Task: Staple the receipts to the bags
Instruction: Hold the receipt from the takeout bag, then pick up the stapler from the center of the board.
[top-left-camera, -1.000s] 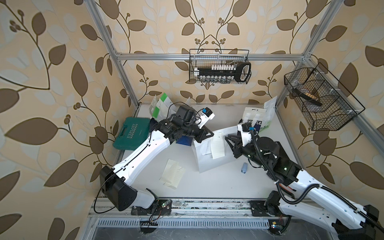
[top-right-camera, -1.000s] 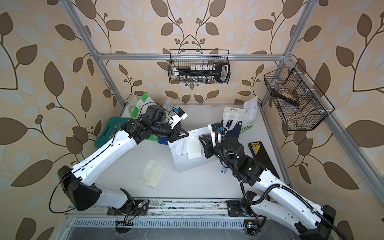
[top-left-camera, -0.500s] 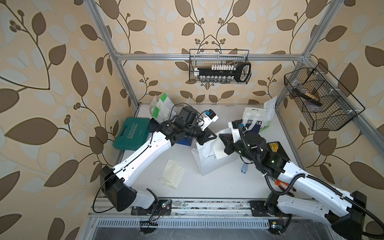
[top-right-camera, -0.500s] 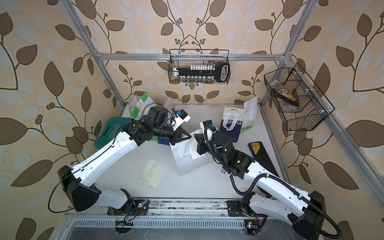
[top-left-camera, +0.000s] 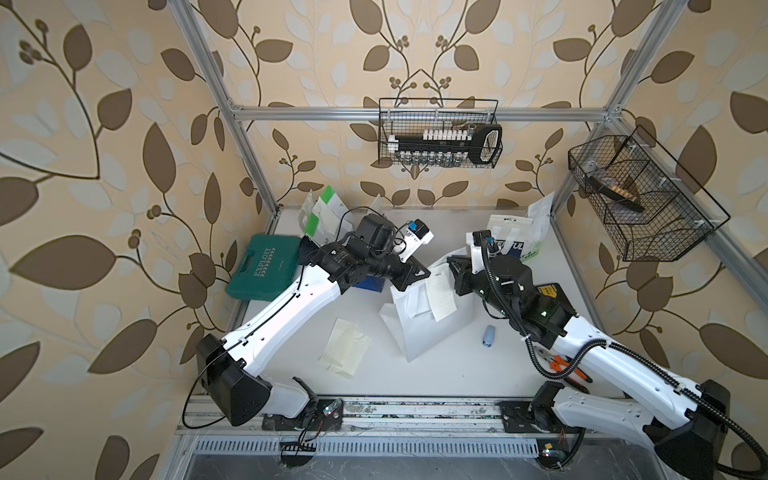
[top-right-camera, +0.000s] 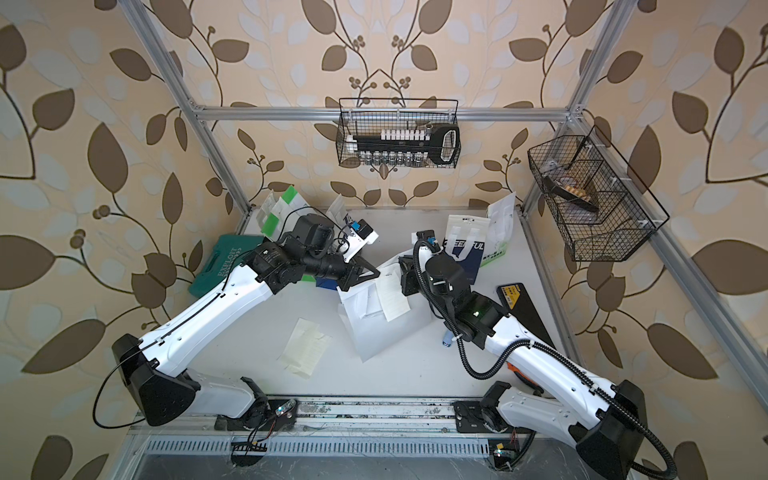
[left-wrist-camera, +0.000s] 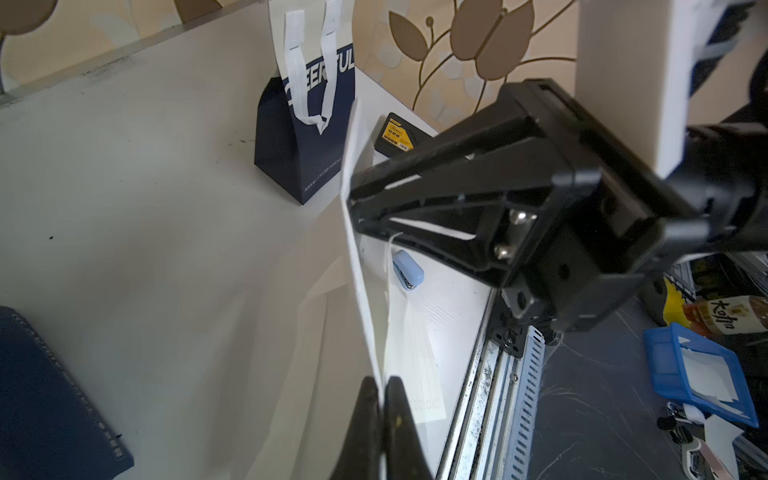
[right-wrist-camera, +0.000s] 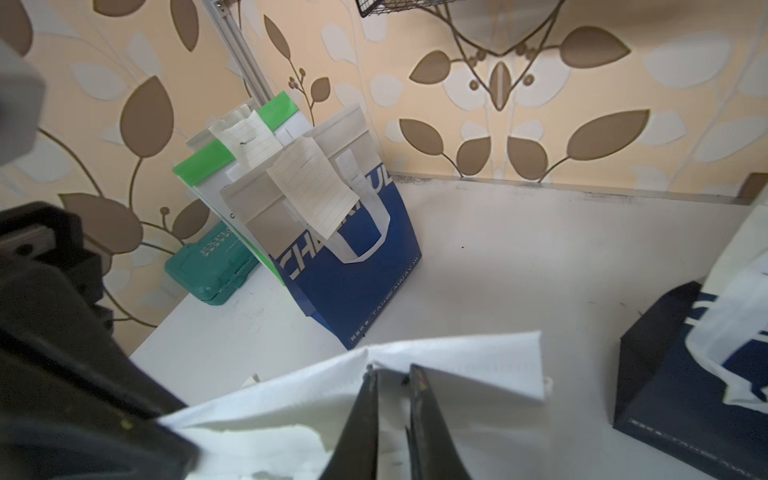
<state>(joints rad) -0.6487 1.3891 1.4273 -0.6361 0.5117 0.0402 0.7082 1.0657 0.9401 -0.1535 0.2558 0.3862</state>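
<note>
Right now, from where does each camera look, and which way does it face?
Top views: overhead, looking down on the table; both arms show.
Left wrist: along the left gripper, pinching the white bag; right gripper shows.
Right wrist: towards the back wall; own fingers show.
Shared: both wrist views show the white bag.

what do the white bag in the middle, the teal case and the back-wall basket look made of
White bag: matte paper or a nonwoven sheet, hard to say; it holds sharp creases. Teal case: moulded plastic, slight sheen, rounded edges and a built-in handle. Back-wall basket: thin metal wire, probably black-coated, in an open grid.
</note>
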